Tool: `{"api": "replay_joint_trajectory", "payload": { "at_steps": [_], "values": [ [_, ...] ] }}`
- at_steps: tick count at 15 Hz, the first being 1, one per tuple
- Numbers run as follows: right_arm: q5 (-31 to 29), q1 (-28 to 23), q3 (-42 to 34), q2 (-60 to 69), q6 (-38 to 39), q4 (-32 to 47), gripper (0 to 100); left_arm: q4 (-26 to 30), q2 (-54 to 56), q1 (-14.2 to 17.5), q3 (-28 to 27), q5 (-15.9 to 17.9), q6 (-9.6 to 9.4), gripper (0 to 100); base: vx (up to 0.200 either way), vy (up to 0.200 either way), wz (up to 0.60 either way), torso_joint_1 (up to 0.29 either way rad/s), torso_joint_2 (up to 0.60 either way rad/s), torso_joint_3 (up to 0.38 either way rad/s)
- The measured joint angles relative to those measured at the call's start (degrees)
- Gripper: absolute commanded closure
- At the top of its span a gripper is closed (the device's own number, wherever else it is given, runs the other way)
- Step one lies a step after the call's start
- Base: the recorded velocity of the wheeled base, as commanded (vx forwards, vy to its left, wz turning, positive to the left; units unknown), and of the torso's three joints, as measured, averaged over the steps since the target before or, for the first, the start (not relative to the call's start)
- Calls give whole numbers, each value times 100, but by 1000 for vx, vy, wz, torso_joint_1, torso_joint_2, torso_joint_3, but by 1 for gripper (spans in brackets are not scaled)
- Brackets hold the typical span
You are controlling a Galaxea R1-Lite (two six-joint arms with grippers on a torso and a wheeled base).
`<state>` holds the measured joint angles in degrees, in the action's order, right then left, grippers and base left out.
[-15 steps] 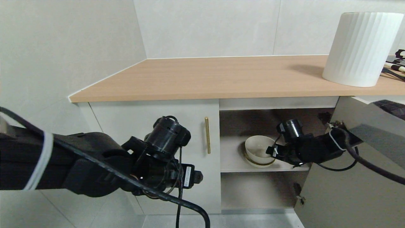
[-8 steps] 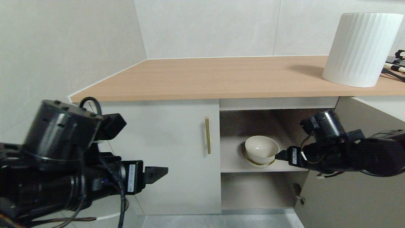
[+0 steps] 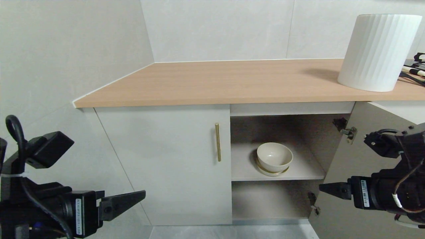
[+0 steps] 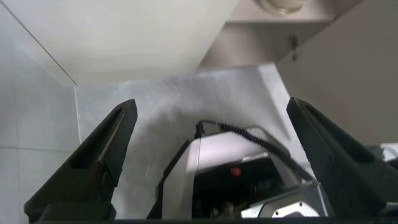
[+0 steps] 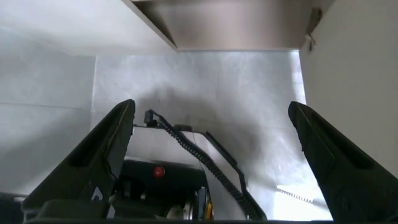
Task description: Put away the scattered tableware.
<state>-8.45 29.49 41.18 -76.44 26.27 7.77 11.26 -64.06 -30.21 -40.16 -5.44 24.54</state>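
A cream bowl (image 3: 274, 157) sits upright on a gold-rimmed plate (image 3: 269, 172) on the middle shelf (image 3: 242, 169) of the open cabinet. The bowl's edge also shows in the left wrist view (image 4: 283, 5). My right gripper (image 3: 323, 188) hangs low to the right of the shelf, in front of the open door, well apart from the bowl. In the right wrist view it (image 5: 211, 109) is open and holds nothing. My left gripper (image 3: 139, 196) is low at the left, before the closed door. It too (image 4: 211, 109) is open and holds nothing.
The cabinet's right door (image 3: 362, 159) stands open beside my right arm. The left door (image 3: 166, 159) is closed, with a gold handle (image 3: 217, 142). A white ribbed container (image 3: 378, 49) and some utensils (image 3: 415, 69) sit on the wooden counter (image 3: 215, 83). The lower shelf (image 3: 269, 202) holds nothing.
My right gripper has pulled back from the bowl, out of the cabinet and up to the right. My left arm has risen and drawn back to the left. The bowl stays on the plate.
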Motion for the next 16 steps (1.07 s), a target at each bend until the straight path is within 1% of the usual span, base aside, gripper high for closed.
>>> {"api": "replay_joint_trajectory", "payload": {
  "at_steps": [2, 5, 16],
  "values": [
    [0, 22, -55, 144, -22, -5, 0, -21, -16, 9, -11, 7, -119, 0, 0, 0, 0, 0, 0, 0],
    [0, 33, -76, 254, -84, -2, 0, -21, -167, 2, 13, 9, -137, 0, 0, 0, 0, 0, 0, 0],
    [2, 90, -100, 295, -88, 22, 0, -21, -296, -18, 46, 22, -137, 0, -200, 0, 0, 4, 2, 2]
  ]
}}
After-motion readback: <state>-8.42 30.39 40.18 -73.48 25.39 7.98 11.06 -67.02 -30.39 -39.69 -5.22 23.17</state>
